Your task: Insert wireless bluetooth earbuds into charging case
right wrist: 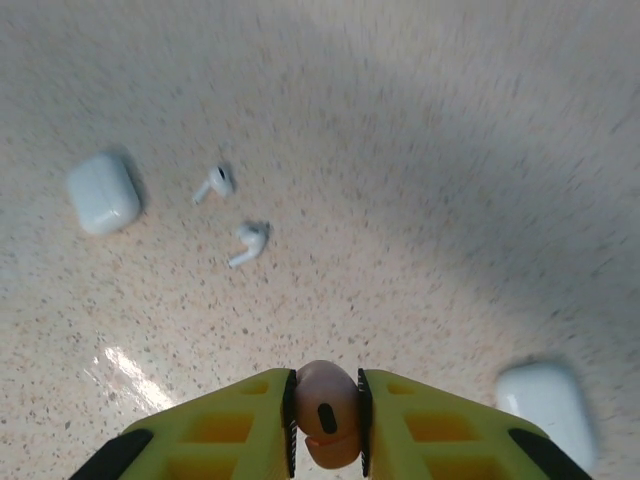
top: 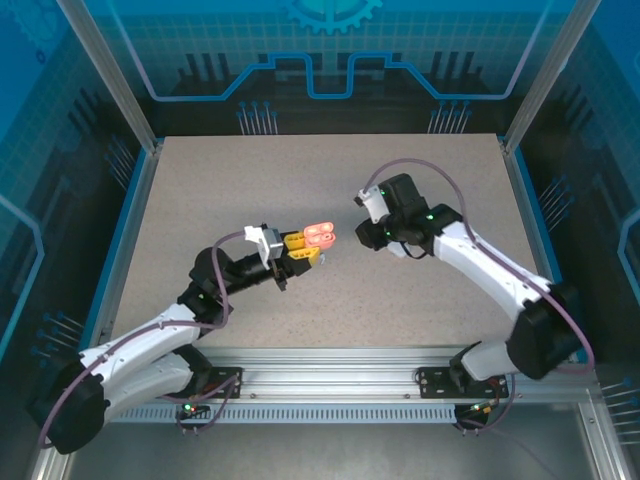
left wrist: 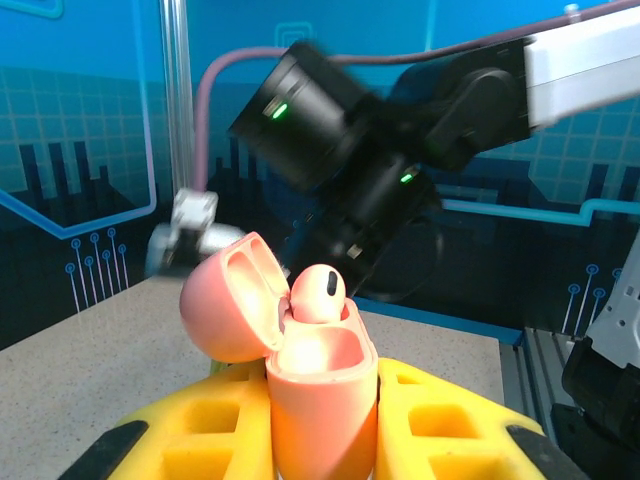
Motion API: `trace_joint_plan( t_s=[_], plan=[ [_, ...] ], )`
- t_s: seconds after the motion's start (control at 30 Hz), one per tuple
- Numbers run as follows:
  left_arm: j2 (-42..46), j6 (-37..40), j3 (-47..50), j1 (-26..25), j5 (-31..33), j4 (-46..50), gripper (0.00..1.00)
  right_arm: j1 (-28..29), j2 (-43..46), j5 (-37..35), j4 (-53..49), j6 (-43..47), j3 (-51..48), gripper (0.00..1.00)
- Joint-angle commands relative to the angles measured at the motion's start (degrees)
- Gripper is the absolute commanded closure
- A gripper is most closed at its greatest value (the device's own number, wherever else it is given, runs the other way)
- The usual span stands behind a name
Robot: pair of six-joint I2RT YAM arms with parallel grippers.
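Note:
My left gripper (left wrist: 320, 420) is shut on a salmon-pink charging case (left wrist: 322, 390), held upright between the yellow fingers (left wrist: 200, 425). Its lid (left wrist: 225, 310) hangs open to the left. One pink earbud (left wrist: 318, 293) sits in the far slot and the near slot is bare. In the top view the case (top: 320, 235) is held above the middle of the table. My right gripper (right wrist: 326, 420) is shut on a second pink earbud (right wrist: 326, 410), high over the table. The right arm (top: 410, 220) hovers just right of the case.
Under the right gripper, two white earbuds (right wrist: 215, 183) (right wrist: 247, 243) lie loose on the speckled table. A closed white case (right wrist: 103, 192) rests to their left and another white case (right wrist: 548, 400) at the lower right. Blue walls enclose the table (top: 200, 200).

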State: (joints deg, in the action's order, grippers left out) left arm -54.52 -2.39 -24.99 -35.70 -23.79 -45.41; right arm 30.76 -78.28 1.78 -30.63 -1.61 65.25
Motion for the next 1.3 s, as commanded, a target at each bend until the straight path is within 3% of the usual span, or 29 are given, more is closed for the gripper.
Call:
trace_joint_plan(
  t_s=[0.0, 0.23, 0.5, 0.67, 0.87, 1.27],
  plan=[
    [-0.92, -1.92, -1.73, -0.2, 0.22, -3.98, 1.0, 1.68, 6.3, -1.59, 5.23, 4.07, -2.08, 0.76],
    [-2.56, -3.58, -2.51, -0.19, -0.04, -4.95, 1.0, 3.36, 17.09, -0.65, 9.54, 8.51, -3.22, 0.76],
    [-3.71, -4.36, -2.91, -0.26, -0.19, -5.26, 1.0, 6.39, 22.55, 5.86, 13.41, 12.38, -2.27, 0.76],
    [-4.4, -4.92, -3.04, -0.19, -0.33, -6.18, 1.0, 10.62, 21.74, 7.98, 12.69, 14.26, 0.54, 0.76],
    [-5.05, -5.3, -3.22, -0.19, -0.6, -6.84, 1.0, 15.81, 18.6, 5.16, 10.53, 16.76, 3.52, 0.76],
    [-4.72, -4.77, -2.85, -0.18, -0.54, -6.99, 1.0, 20.42, 12.86, 0.05, 6.13, 22.3, 9.01, 0.76]
  ],
)
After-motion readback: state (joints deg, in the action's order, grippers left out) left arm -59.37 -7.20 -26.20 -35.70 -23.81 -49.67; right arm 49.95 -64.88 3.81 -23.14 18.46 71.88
